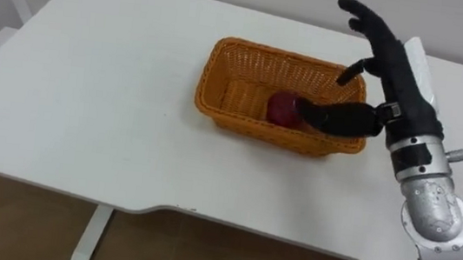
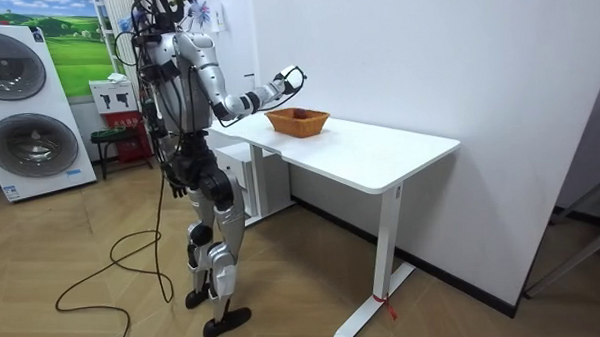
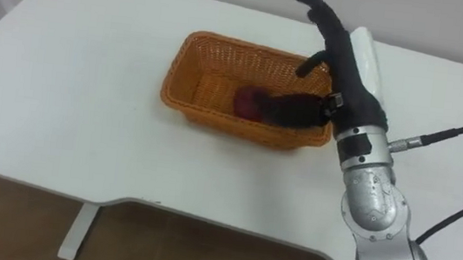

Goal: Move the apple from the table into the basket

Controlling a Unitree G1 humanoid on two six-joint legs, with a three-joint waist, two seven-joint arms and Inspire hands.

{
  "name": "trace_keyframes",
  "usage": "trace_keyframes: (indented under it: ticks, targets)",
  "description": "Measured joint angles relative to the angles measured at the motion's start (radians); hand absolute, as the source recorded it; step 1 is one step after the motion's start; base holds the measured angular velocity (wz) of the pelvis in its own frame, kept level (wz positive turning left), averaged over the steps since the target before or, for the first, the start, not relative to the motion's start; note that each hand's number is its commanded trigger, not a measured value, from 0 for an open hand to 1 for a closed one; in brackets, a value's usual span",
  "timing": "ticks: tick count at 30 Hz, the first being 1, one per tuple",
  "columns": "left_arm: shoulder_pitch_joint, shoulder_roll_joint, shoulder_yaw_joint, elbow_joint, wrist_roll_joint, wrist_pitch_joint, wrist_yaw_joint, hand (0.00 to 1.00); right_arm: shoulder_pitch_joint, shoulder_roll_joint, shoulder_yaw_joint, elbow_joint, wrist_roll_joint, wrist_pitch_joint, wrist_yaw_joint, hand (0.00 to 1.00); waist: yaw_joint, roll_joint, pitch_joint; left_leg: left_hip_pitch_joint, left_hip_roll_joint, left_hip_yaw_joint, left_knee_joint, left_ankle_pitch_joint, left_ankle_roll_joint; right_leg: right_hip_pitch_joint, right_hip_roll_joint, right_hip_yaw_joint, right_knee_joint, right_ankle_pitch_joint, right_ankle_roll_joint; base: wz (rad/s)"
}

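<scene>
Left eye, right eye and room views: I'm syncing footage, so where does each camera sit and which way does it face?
Left eye view: on the robot's head, looking down at the white table, the basket and the apple in it; the right hand and forearm show.
Right eye view: same head, slightly aside, same downward look, same arm.
Room view: off in the room, side-on to the whole robot standing at the table's long front side.
Shared: both eye views show one scene; all three show the basket.

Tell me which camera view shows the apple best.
The left eye view: the apple lies in the basket, mostly clear of the right hand. In the right eye view the thumb covers more of it; in the room view the basket wall hides it.
</scene>
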Motion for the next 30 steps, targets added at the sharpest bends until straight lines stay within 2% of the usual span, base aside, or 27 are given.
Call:
trace_keyframes:
  ticks: [7, 12, 14, 18, 21, 23, 27, 30]
  targets:
    - [-0.007, 0.002, 0.000, 0.000, -0.002, -0.003, -0.001, 0.00, 0.000, 0.000, -0.002, 0.000, -0.010, 0.000, 0.001, 0.00, -0.001, 0.000, 0.0007, 0.001, 0.000, 0.000, 0.000, 0.000, 0.000, 0.000, 0.001, 0.007, 0.000, 0.000, 0.000, 0.00]
    - [-0.004, 0.001, 0.000, 0.017, -0.003, -0.018, -0.001, 0.00, 0.000, -0.001, -0.018, 0.000, 0.050, -0.004, -0.001, 0.00, -0.005, 0.003, 0.0026, 0.003, 0.000, 0.000, -0.001, 0.000, 0.000, 0.000, 0.001, 0.010, -0.001, 0.000, 0.000, 0.00]
    - [0.000, -0.001, 0.000, 0.016, -0.003, -0.022, 0.000, 0.00, 0.000, -0.001, -0.043, 0.000, 0.098, -0.011, -0.017, 0.00, -0.005, 0.009, 0.0060, 0.003, -0.001, 0.000, -0.001, 0.000, 0.000, 0.001, 0.000, 0.001, -0.002, 0.000, 0.000, 0.00]
    - [0.012, -0.001, 0.003, 0.014, -0.003, -0.028, 0.003, 0.00, 0.000, -0.002, -0.106, 0.000, 0.124, -0.012, -0.072, 0.00, -0.013, 0.014, 0.0051, 0.011, 0.000, -0.003, -0.002, 0.000, 0.000, 0.009, 0.000, -0.002, -0.002, 0.000, 0.000, 0.02]
    - [0.022, 0.003, 0.021, 0.015, -0.003, -0.038, 0.006, 0.00, 0.001, -0.002, -0.200, 0.001, 0.136, -0.045, -0.157, 0.00, -0.023, 0.015, 0.0056, 0.016, -0.001, -0.007, -0.002, 0.000, 0.000, 0.016, 0.000, -0.002, -0.003, 0.000, 0.000, 0.05]
    - [0.030, 0.001, 0.021, 0.015, -0.003, -0.039, 0.027, 0.00, 0.002, -0.002, -0.262, 0.004, 0.157, -0.071, -0.252, 0.00, -0.035, 0.015, 0.0057, 0.016, -0.001, -0.005, -0.001, 0.000, 0.000, 0.016, 0.000, -0.001, -0.003, 0.000, 0.000, -0.02]
    - [0.043, 0.000, 0.032, 0.017, 0.004, -0.039, 0.053, 0.00, 0.006, -0.002, -0.360, 0.010, 0.180, -0.078, -0.370, 0.00, -0.062, 0.015, 0.0056, 0.014, 0.000, -0.001, 0.000, 0.000, 0.000, 0.014, 0.000, -0.005, -0.002, 0.000, 0.000, -0.02]
    - [0.058, 0.001, 0.063, 0.016, -0.004, -0.039, 0.074, 0.00, 0.006, -0.003, -0.460, 0.042, 0.272, -0.093, -0.472, 0.00, -0.081, 0.018, 0.0031, 0.014, 0.000, 0.000, -0.002, 0.000, 0.000, 0.014, -0.001, -0.006, -0.002, 0.000, 0.000, 0.00]
